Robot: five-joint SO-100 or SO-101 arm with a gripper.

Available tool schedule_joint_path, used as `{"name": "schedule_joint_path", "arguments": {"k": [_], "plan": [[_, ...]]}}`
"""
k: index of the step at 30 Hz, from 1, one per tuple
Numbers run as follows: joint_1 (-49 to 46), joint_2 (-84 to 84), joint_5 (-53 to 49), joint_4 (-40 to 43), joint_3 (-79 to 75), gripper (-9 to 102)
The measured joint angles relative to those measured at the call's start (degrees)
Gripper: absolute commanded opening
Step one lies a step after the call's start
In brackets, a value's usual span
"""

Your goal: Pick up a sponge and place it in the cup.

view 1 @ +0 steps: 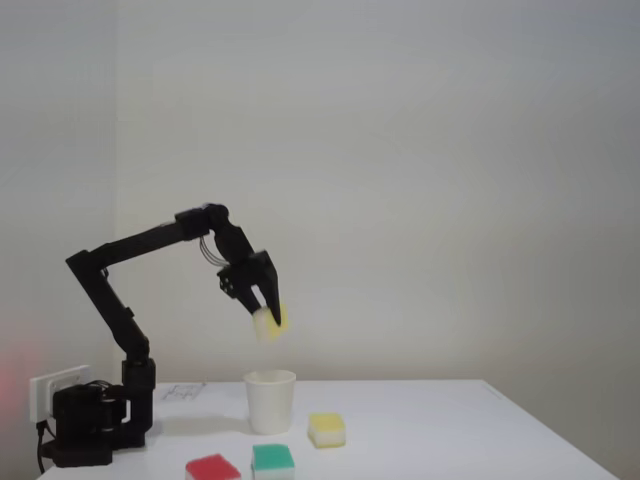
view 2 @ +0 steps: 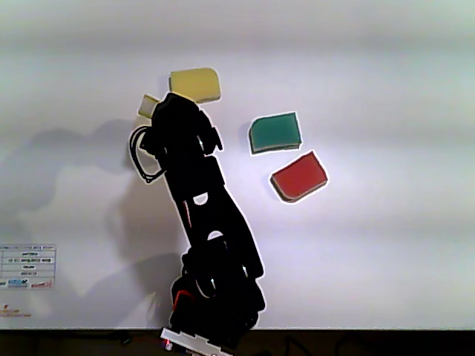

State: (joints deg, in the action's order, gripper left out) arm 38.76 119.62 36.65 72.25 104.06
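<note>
Hovering above the white paper cup (view 1: 270, 400), the gripper (view 1: 268, 322) has its jaws pinching the yellow sponge (view 1: 270, 323). Release should be delayed until the sponge is centred over the rim, as it roughly is now in the fixed view.

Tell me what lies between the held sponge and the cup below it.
Nothing: in the fixed view only open air separates the yellow sponge in the gripper from the rim of the white cup.

Arm (view 1: 130, 250) bent high; pincer (view 1: 268, 318) angled down, closed on sponge (view 1: 271, 322).
</note>
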Motion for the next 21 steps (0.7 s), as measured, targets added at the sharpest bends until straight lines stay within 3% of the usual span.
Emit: {"name": "schedule_joint_path", "arguments": {"k": [15, 21], "plan": [[-1.2, 1.8, -0.5, -10.6, 11.1, 6], [-1.7, 1.8, -0.2, -12.7, 12.3, 17]]}}
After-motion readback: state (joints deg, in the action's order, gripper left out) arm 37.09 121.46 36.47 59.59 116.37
